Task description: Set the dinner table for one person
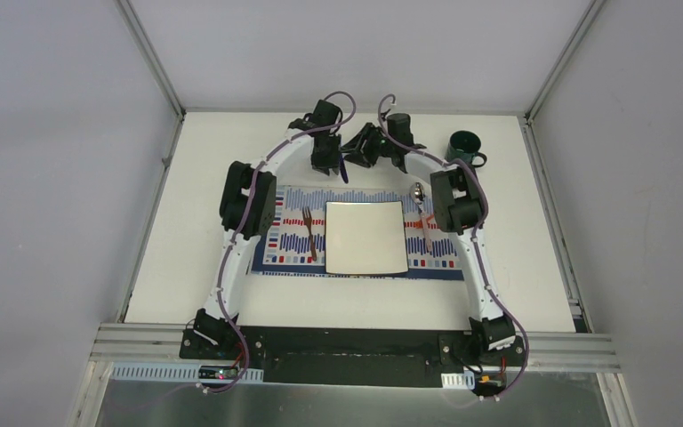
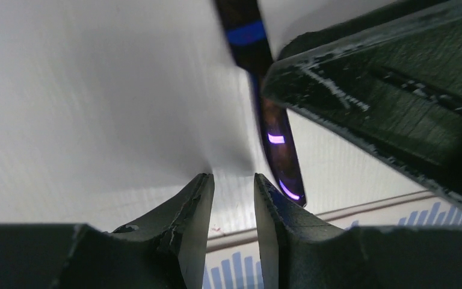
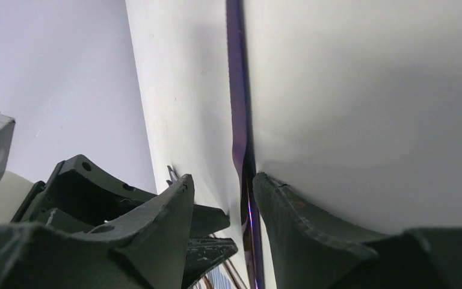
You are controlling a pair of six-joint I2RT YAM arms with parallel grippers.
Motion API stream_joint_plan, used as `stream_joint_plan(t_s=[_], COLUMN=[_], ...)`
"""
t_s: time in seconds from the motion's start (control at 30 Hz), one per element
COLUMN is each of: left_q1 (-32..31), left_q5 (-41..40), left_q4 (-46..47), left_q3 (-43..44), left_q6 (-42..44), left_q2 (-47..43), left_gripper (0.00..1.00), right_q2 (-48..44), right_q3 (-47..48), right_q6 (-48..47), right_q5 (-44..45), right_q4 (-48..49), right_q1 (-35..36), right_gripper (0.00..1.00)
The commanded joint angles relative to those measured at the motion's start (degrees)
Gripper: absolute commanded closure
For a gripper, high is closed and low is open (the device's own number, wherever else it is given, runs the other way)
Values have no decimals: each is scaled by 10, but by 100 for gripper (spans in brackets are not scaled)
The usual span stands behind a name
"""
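Note:
On the white dinner table (image 1: 187, 258) lies a striped placemat (image 1: 289, 253) with a square white plate (image 1: 365, 236), a fork (image 1: 309, 233) to its left and a spoon (image 1: 420, 197) to its right. A dark knife with a blue-purple sheen (image 1: 344, 170) lies behind the placemat. My left gripper (image 1: 327, 165) is open right beside it; in the left wrist view the knife (image 2: 277, 135) lies just right of the empty gripper (image 2: 233, 176). My right gripper (image 1: 357, 153) is open, low over the knife; in the right wrist view the knife (image 3: 237, 90) runs between the fingers of the gripper (image 3: 221, 176), against the right one.
A dark green mug (image 1: 465, 147) stands at the back right of the table. Aluminium frame rails (image 1: 156, 205) run along the table's edges. The two grippers are very close together; the right one's fingers (image 2: 385, 90) fill the upper right of the left wrist view.

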Motion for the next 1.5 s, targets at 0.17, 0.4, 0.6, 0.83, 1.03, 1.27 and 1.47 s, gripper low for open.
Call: stream_joint_plan(t_s=[0.17,0.4,0.6,0.83,1.03,1.27,1.47], left_q1=[11,22,29,31,31,31,29], left_q5=[-44,-76,-105,-115,-103,-94,-84], left_q4=[-4,-4,-3,1,1,-6,-26], left_q3=[-44,-37,-38,-25,-3,33,56], left_q6=[11,-10,-23,-38,-54,-67,-76], left_q2=[-81,-79,-80,-69,-61,-46,-30], left_gripper=[67,69,70,70,70,70,70], right_q2=[21,-13,-62,-116,-112,-102,-99], right_q3=[15,-47,-138,-227,-233,-221,-212], right_q6=[-8,-23,-41,-57,-50,-29,-27], right_q5=[23,29,28,26,19,13,14], right_q4=[-45,-41,-13,12,27,45,43], right_q1=[50,46,27,27,44,68,87], right_gripper=[50,50,50,50,50,50,50])
